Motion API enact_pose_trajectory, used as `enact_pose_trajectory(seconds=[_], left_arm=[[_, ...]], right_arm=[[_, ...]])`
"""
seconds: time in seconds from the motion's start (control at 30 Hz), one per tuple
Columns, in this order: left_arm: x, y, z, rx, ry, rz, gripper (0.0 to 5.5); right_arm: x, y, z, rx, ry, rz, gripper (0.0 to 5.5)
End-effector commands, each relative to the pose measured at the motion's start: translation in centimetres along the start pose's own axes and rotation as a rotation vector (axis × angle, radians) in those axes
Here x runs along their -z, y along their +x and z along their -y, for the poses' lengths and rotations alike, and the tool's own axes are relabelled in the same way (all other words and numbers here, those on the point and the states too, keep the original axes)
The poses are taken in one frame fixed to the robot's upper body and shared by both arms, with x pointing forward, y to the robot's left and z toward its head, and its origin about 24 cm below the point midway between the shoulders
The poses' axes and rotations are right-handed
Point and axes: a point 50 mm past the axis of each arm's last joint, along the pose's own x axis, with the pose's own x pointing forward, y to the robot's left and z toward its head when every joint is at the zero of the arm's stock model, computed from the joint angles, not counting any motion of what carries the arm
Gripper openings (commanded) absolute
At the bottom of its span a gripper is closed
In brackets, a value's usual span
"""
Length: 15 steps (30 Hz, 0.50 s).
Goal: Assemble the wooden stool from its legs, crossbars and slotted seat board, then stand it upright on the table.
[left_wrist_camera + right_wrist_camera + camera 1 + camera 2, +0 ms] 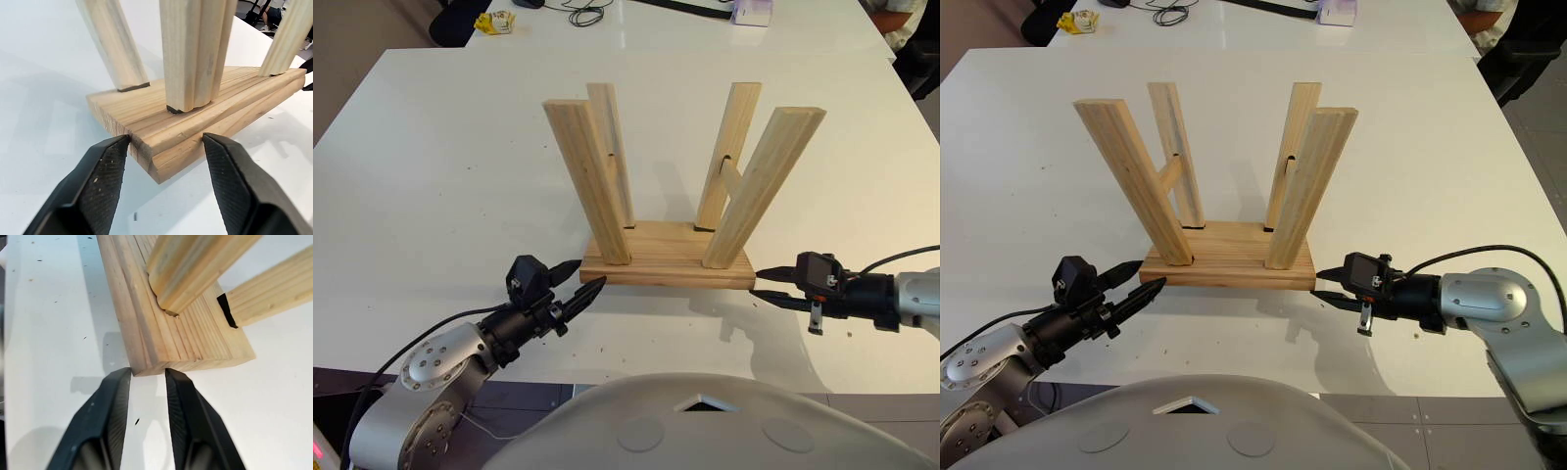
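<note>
The wooden stool is held upside down above the white table, its slotted seat board point(666, 262) flat and several legs point(591, 186) slanting upward from the slots. A short crossbar point(1170, 176) joins the two legs on one side, and another crossbar point(731, 178) joins the opposite pair. My left gripper point(592, 272) is open at the board's near left corner, and that corner point(146, 156) sits between its fingers. My right gripper point(759, 283) is at the near right corner, open by a narrow gap, its fingertips point(122, 382) touching the corner point(142, 367).
The table's front edge point(607, 377) runs close behind both grippers. A second white table point(705, 24) stands at the back with cables, a yellow object point(495, 22) and a small white box point(751, 12). Open tabletop lies left and right of the stool.
</note>
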Motion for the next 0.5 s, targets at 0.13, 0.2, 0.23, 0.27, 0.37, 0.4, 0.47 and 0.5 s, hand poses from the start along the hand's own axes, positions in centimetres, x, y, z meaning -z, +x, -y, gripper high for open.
enact_pose_trajectory(seconds=[0.13, 0.2, 0.23, 0.27, 0.37, 0.4, 0.47, 0.5], left_arm=[[-2.8, 0.0, 0.9, 0.056, 0.005, 0.09, 2.48], [-3.6, -0.1, 0.6, 0.054, -0.013, 0.114, 2.41], [-3.9, -0.1, 0.6, 0.057, -0.028, 0.123, 2.4], [-4.2, -0.2, 0.6, 0.063, -0.041, 0.128, 2.37], [-4.7, -0.3, 1.0, 0.099, -0.07, 0.125, 2.12], [-4.9, -0.4, 1.2, 0.108, -0.075, 0.121, 1.96], [-5.0, -0.5, 1.6, 0.139, -0.085, 0.103, 1.75], [-5.0, -0.5, 1.7, 0.157, -0.092, 0.093, 1.61]], right_arm=[[-2.8, -1.0, -0.4, -0.046, -0.103, 0.059, 0.8], [-3.4, -1.4, -0.4, -0.056, -0.117, 0.063, 0.7], [-3.7, -1.6, -0.3, -0.063, -0.12, 0.066, 0.66], [-4.0, -1.9, -0.3, -0.069, -0.122, 0.067, 0.59], [-4.5, -2.6, 0.2, -0.094, -0.14, 0.051, 0.47], [-4.6, -2.8, 0.4, -0.098, -0.138, 0.049, 0.4], [-4.6, -3.0, 0.9, -0.104, -0.129, 0.044, 0.31], [-4.4, -2.9, 1.2, -0.094, -0.123, 0.04, 0.26]])
